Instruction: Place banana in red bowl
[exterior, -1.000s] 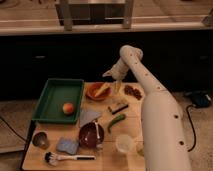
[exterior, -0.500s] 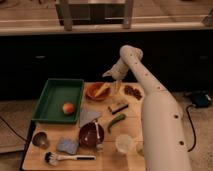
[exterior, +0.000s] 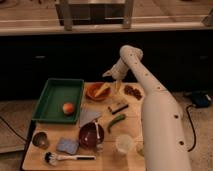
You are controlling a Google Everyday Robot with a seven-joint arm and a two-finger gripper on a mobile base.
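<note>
The orange-red bowl (exterior: 95,93) sits at the far middle of the wooden table (exterior: 107,155). The small pale-yellow banana (exterior: 102,89) lies inside it, toward its right side. My white arm reaches from the lower right to the far side of the table. My gripper (exterior: 116,84) hangs just right of the bowl, above the table, apart from the banana.
A green tray (exterior: 52,100) holding a red-yellow apple (exterior: 68,108) stands at the left. A maroon bowl with a utensil (exterior: 91,135), a green pepper (exterior: 116,122), a clear cup (exterior: 124,144), a blue sponge (exterior: 67,145), a brush (exterior: 65,158), a small tin (exterior: 40,140) and a bunch of dark red grapes fill the rest.
</note>
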